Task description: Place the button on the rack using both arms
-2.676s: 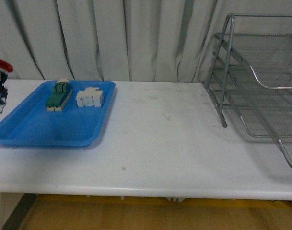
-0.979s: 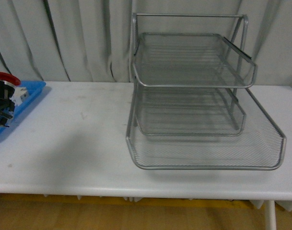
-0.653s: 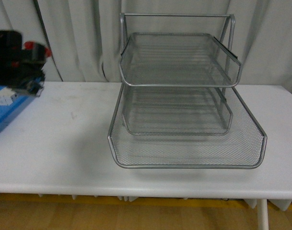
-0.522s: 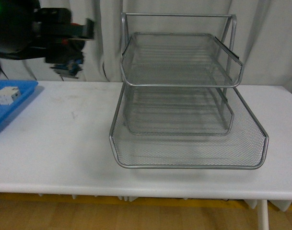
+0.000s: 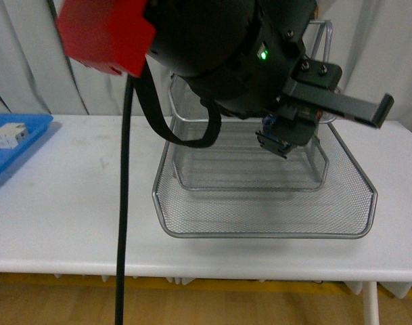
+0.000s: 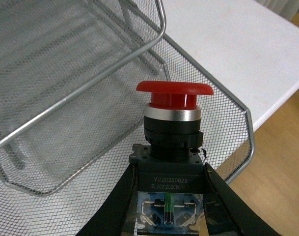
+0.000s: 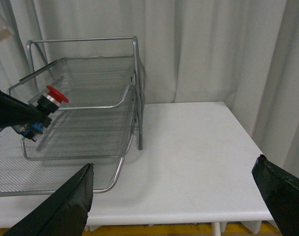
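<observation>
The button [image 6: 174, 123], with a red mushroom cap, a black collar and a blue-green body, is clamped at its body by my left gripper [image 6: 170, 169], which is shut on it. It hangs over the rack [image 6: 90, 83], a silver wire-mesh letter tray, near the front rim of an upper tier, cap pointing away from the wrist. From the right wrist view the button [image 7: 51, 98] is in the air at the rack's [image 7: 134, 73] open front. In the front view the left arm covers the rack's [image 5: 260, 233] upper tiers, and the button's body [image 5: 283, 139] peeks out below the gripper. My right gripper [image 7: 174, 196] is open in front of the bare table, to the right of the rack.
A blue tray [image 5: 16, 135] holding a white block [image 5: 4, 135] sits at the table's far left. A black cable [image 5: 124, 203] hangs from the left arm in front of the table [image 5: 70, 203]. Grey curtains [image 7: 213, 49] close the back.
The front view swung from the blue tray to the rack. My left arm came from the left with the button and now fills the view in front of the rack's upper tiers.
</observation>
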You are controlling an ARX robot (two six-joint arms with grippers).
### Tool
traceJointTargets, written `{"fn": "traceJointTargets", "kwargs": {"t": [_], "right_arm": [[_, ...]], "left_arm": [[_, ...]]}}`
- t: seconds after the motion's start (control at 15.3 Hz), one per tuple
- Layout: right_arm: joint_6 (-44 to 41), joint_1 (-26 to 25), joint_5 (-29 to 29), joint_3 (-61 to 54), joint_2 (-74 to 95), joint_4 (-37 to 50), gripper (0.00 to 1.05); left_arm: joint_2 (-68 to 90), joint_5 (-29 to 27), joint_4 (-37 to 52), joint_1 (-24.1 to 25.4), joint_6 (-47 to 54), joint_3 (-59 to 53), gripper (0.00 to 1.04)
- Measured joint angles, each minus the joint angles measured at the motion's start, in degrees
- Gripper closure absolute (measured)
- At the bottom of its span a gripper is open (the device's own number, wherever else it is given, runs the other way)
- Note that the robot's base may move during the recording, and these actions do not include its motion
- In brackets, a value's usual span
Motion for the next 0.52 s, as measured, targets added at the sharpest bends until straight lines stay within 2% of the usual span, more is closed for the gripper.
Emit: {"fn": "traceJointTargets", "kwargs": {"t": [0.2,0.46,0.52], "right_arm": [[0.0,0.0,0.0,0.0,0.0,0.0,0.06],[0.0,0.0,0.0,0.0,0.0,0.0,0.06],[0.0,0.0,0.0,0.0,0.0,0.0,0.06]], "left_arm": [[11.7,-3.0,-5.0,0.9,0.9,8.1,0.74],[16.9,-3.7,-8.3,1.8,-0.3,17.7,0.73],[17.3,-4.2,-8.8,1.9,-0.5,18.9,0.6]]}}
